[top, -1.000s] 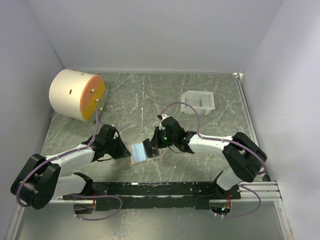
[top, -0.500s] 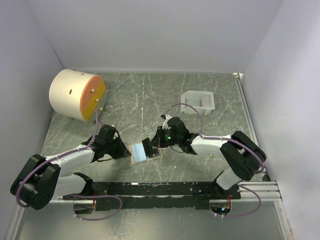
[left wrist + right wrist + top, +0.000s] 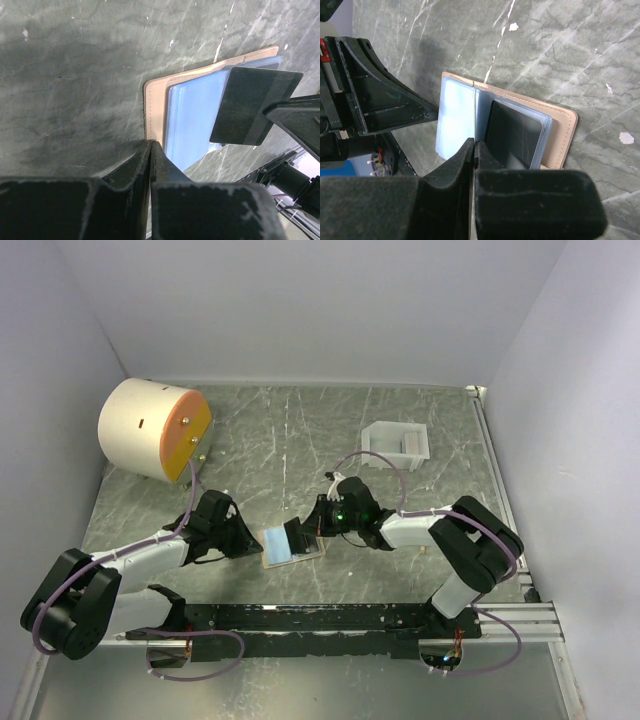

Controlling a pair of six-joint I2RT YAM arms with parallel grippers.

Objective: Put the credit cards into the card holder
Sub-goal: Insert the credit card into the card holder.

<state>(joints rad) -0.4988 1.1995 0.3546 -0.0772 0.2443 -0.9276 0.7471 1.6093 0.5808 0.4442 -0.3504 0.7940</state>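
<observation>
From above, the card holder [image 3: 279,543] lies open on the green marbled table [image 3: 300,430], between the two arms and near their grippers; its pale blue pockets face up. The left gripper [image 3: 250,540] is at its left edge; the right gripper [image 3: 312,528] is at its right side and pinches a dark credit card [image 3: 297,536] which stands tilted over the right half. A cream cylinder [image 3: 145,428] with an orange face is far left; a white tray [image 3: 397,443] is far right, well apart.

In the left wrist view, the left jaws are pressed together, their tips touching the tan near edge of the card holder; I cannot tell if they pinch it. The credit card is clamped at one end by the right gripper, its lower corner over the blue pocket.

In the right wrist view, the right jaws are clenched; a second card [image 3: 515,134], dark, seems to sit behind the clear right pocket.
</observation>
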